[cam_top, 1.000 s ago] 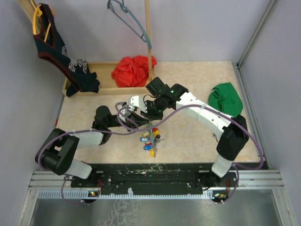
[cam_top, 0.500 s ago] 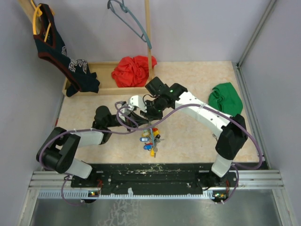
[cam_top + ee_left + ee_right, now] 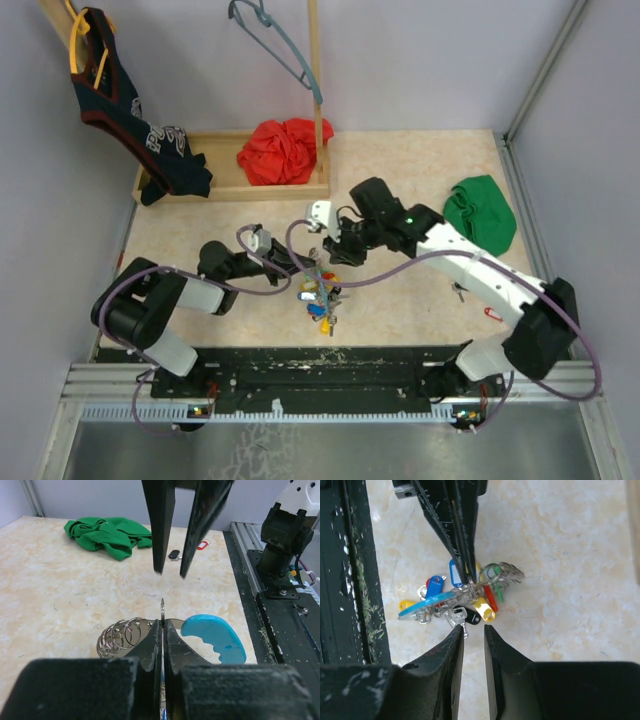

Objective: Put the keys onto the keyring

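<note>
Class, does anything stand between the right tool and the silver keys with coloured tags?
Nothing visible does: the right tool hangs open above the silver keys with coloured tags. The left tool grips the blue-grey keyring.

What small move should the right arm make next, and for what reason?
Probably swing the right fingers, which hang empty and apart above the keyring, to the left fingertips, to grip the ring there. The left fingers clamp the keyring, so it seems ready for the right fingers to grip.
</note>
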`<state>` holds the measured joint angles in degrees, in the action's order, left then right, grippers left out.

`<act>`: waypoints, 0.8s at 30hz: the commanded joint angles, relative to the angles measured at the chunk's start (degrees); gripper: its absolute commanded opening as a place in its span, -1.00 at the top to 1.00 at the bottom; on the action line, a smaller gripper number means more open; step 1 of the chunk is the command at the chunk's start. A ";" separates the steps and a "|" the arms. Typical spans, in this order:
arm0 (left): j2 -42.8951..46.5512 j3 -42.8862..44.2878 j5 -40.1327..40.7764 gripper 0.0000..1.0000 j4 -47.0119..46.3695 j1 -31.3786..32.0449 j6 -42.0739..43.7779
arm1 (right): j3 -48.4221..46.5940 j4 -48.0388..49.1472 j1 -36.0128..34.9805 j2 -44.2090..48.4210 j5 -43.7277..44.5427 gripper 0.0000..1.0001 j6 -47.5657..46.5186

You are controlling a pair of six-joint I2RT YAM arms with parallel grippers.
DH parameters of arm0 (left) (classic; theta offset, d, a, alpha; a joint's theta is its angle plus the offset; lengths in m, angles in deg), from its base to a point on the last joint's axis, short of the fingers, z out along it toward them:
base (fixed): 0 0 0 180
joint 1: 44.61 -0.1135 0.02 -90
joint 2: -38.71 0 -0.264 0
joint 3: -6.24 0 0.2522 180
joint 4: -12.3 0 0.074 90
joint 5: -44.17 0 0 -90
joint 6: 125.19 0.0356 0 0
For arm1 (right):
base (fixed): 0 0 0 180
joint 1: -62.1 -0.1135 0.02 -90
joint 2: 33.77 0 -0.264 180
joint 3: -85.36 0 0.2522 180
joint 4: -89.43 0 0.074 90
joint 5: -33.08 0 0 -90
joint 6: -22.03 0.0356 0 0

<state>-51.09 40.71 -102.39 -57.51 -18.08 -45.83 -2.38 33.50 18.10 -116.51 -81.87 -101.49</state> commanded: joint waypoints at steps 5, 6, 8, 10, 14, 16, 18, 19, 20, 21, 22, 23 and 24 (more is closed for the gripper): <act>-6.64 0.36 -2.92 1.00 -19.00 -0.49 -5.06 | 16.88 31.27 7.74 13.14 -15.98 0.52 9.95; -6.47 0.31 -2.90 1.00 -19.02 -0.45 -4.70 | 18.50 34.05 7.88 13.29 -16.99 0.52 10.38; -6.04 -0.11 -2.63 1.00 -19.00 -0.50 -3.69 | 20.79 37.85 8.05 12.59 -18.60 0.52 10.74; -5.78 -0.16 -2.71 1.00 -19.01 -0.58 -3.35 | 22.00 39.71 8.14 11.34 -20.52 0.52 10.61; -5.61 0.08 -3.18 1.00 -19.00 -0.56 -3.08 | 23.47 42.56 8.28 9.22 -22.86 0.52 10.47; -5.41 0.10 -3.29 1.00 -19.00 -0.54 -2.84 | 23.66 42.65 8.41 8.42 -23.55 0.51 9.88; -5.14 0.27 -3.38 1.00 -18.99 -0.52 -2.84 | 23.65 42.31 8.42 7.65 -23.94 0.51 9.39; -5.00 0.34 -3.41 1.00 -19.02 -0.59 -2.97 | 23.53 41.95 8.44 7.27 -24.05 0.52 9.02; -4.83 0.38 -3.37 1.00 -19.00 -0.53 -3.10 | 23.39 41.38 8.42 6.87 -24.09 0.52 8.64; -4.64 0.38 -3.37 1.00 -19.02 -0.58 -3.15 | 23.28 40.81 8.39 6.56 -24.05 0.52 8.11; -4.49 0.38 -3.43 1.00 -19.00 -0.59 -3.24 | 23.23 40.33 8.41 6.28 -23.97 0.52 7.82; -4.36 0.46 -3.50 1.00 -19.00 -0.53 -3.44 | 23.32 40.27 8.47 6.01 -23.85 0.52 7.71; -4.27 0.47 -3.53 1.00 -19.00 -0.59 -3.57 | 23.39 40.08 8.50 5.89 -23.75 0.52 7.62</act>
<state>-56.86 40.54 -104.68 -61.35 -18.50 -48.93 21.38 71.51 26.03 -109.74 -103.51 -92.38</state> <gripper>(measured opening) 0.005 0.240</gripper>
